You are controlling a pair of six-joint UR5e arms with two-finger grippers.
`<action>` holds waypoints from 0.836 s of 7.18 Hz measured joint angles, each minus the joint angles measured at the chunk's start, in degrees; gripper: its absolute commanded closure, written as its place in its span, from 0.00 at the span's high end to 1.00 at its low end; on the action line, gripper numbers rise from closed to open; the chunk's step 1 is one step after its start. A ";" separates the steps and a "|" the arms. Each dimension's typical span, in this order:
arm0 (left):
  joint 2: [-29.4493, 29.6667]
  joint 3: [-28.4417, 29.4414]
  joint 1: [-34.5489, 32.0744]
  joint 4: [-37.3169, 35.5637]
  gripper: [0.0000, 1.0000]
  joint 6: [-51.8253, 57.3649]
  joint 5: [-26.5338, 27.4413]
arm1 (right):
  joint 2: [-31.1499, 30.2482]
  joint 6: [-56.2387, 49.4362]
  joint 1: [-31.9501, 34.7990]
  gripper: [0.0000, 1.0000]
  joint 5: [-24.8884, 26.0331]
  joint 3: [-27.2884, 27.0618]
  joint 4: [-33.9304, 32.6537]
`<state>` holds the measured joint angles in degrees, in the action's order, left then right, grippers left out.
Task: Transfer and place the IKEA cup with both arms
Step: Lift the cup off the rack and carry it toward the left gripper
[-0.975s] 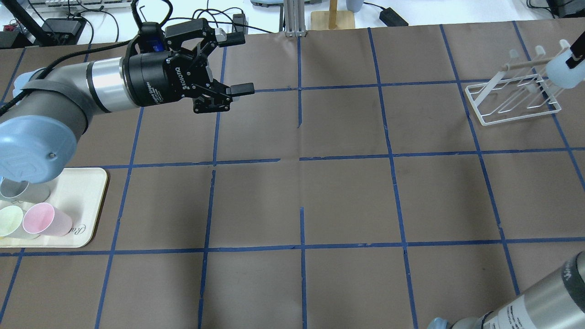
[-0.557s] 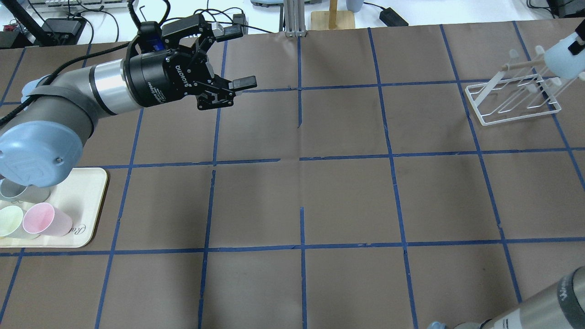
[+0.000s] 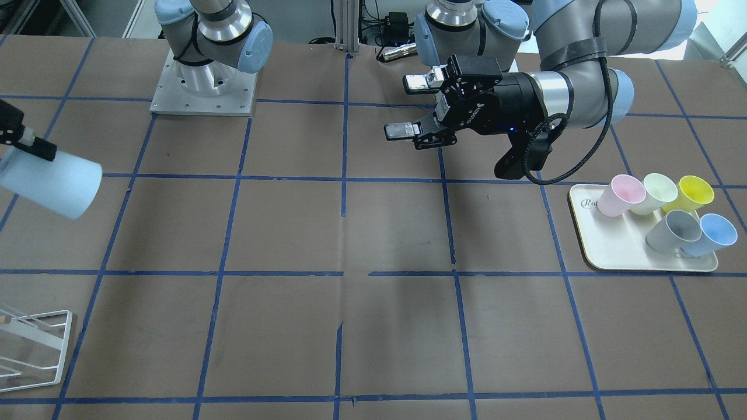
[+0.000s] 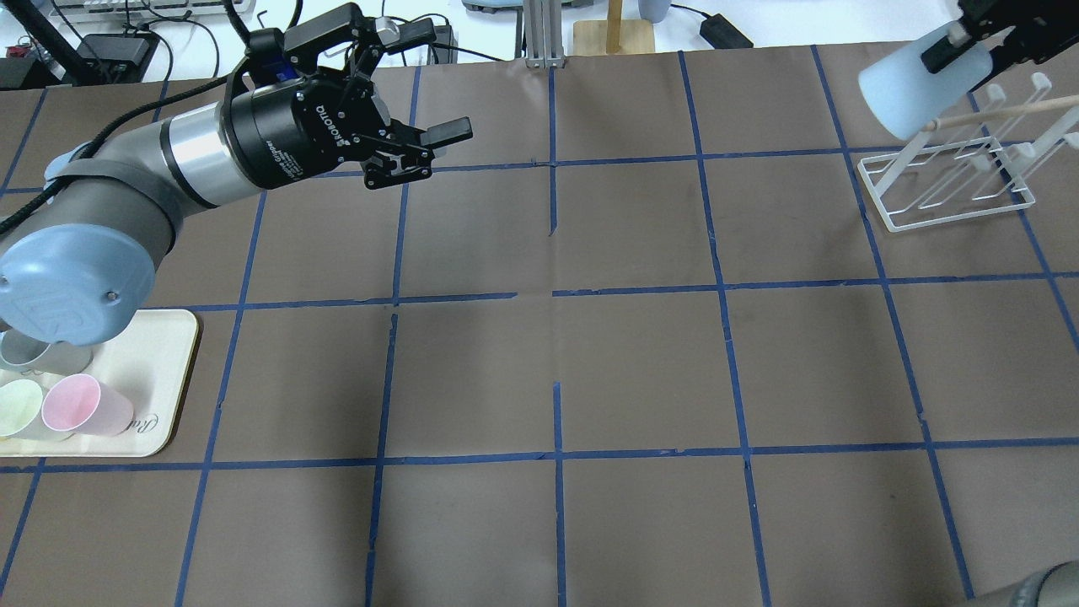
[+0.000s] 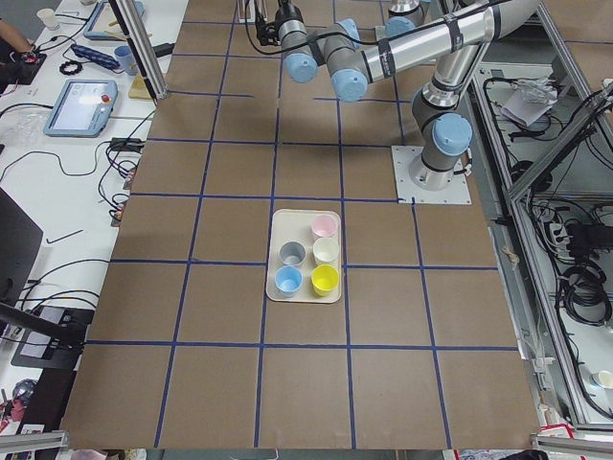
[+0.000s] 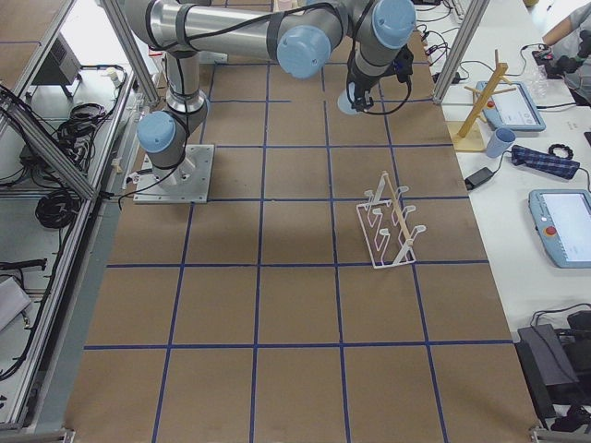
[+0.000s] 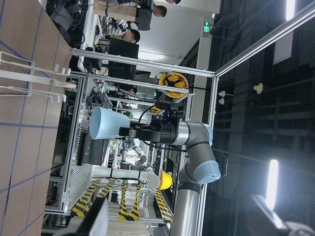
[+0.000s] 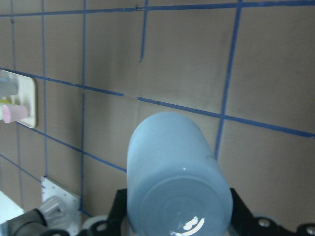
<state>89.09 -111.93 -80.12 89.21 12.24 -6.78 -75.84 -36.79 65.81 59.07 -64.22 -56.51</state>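
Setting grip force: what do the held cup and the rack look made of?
The cup is likely plastic: matte pale blue, smooth, with a soft sheen on its base. The rack seems to be white-coated metal wire, going by its thin bent rods; one tan rod may be wood.

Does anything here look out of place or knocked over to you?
Only one thing: a light-blue cup hangs upside down at a tilt in mid-air, clamped in the right hand near the white rack, while the other cups stand upright on the tray. Nothing looks spilled or broken.
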 measured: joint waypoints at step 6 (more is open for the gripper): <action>2.14 0.45 -4.31 -7.71 1.00 -1.45 3.13 | -1.70 42.96 21.56 0.35 -16.01 0.04 4.43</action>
<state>91.23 -111.48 -84.43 81.50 10.79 -3.65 -77.54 6.17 87.37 43.06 -64.18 -52.08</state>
